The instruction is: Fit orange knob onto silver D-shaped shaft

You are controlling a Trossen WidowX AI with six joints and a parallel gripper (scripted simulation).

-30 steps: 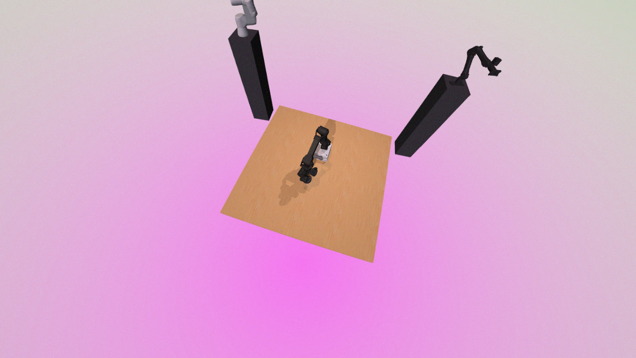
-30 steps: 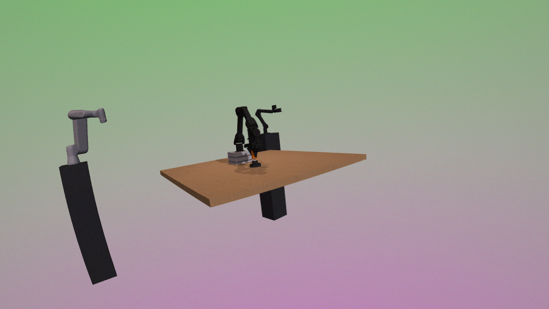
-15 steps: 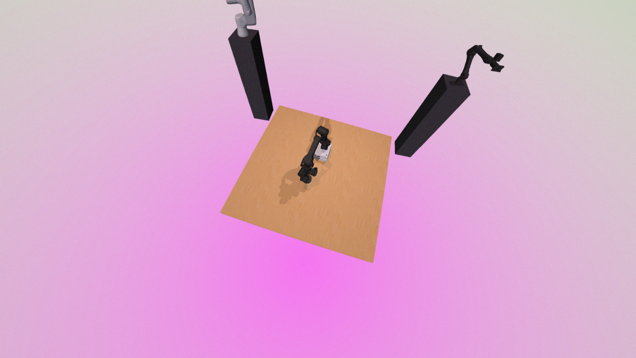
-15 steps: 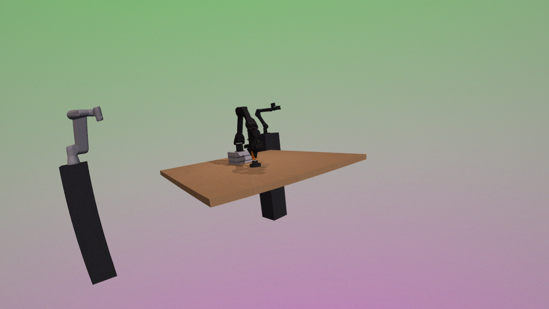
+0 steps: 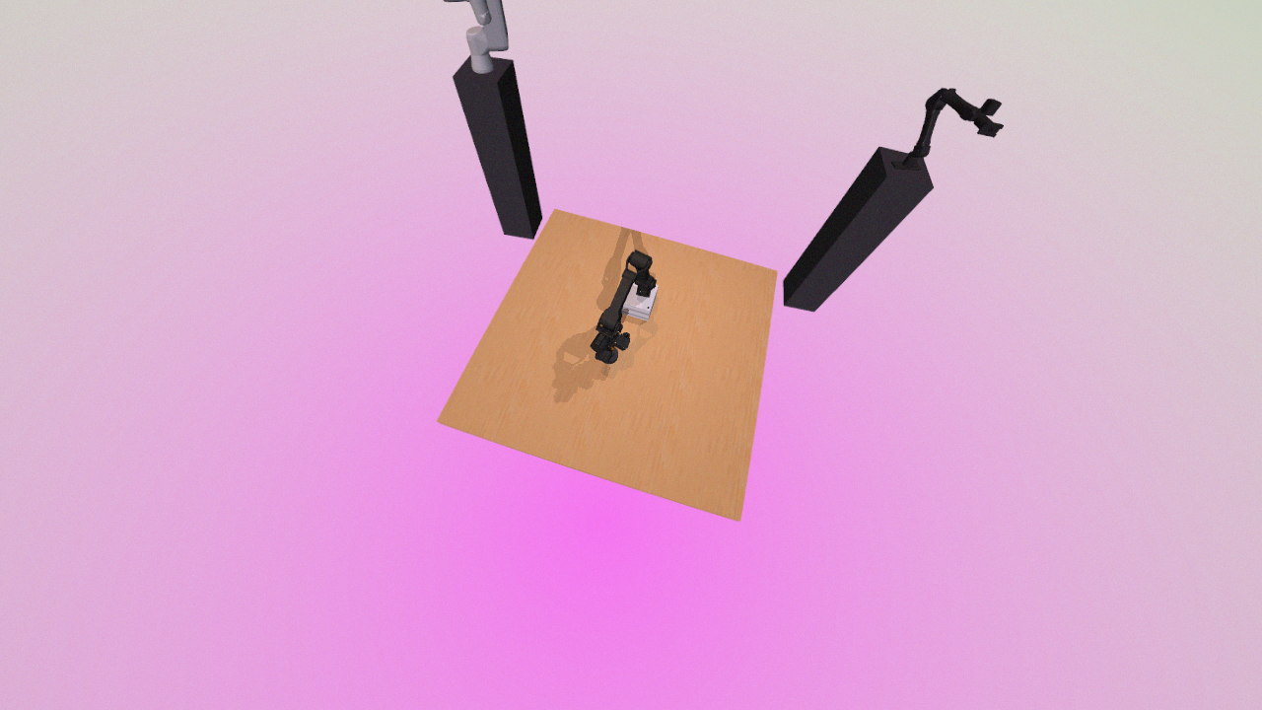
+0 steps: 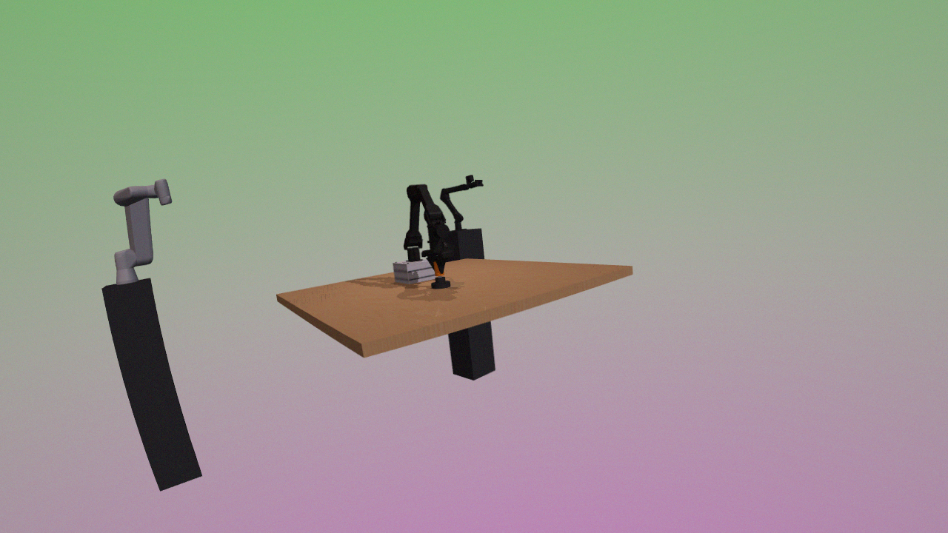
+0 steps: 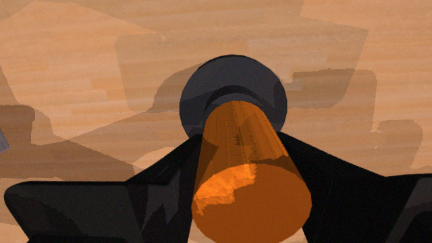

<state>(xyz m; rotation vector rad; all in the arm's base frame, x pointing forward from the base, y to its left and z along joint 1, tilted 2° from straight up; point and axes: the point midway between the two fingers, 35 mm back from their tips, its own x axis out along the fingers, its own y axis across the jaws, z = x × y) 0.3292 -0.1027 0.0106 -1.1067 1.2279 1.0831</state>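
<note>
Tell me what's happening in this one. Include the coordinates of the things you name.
A black robot arm's gripper (image 7: 237, 140) is shut on an orange knob (image 6: 438, 269) (image 7: 251, 202), holding it over the round pedestal (image 6: 441, 284) (image 7: 233, 72) on a wooden table (image 5: 688, 414) (image 6: 530, 285). The knob has not been let go. The shaft is hidden in the wrist view, so I cannot tell whether the flat sides line up.

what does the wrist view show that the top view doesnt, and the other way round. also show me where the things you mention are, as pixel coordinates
Only the wrist view: the round end face and ribbed-looking side of the orange knob (image 7: 251, 209), clamped between the fingers, with the pedestal's round shape plain beyond it.

Only the top view: the whole outline of the wooden table (image 5: 697, 423) (image 7: 84, 20), the gray arm (image 5: 496, 26) and the second black arm (image 5: 928, 118), each on a tall dark column.

Both: part of the wooden table, the black pedestal (image 5: 605, 356) (image 7: 233, 72) and shadows cast on the wood.
</note>
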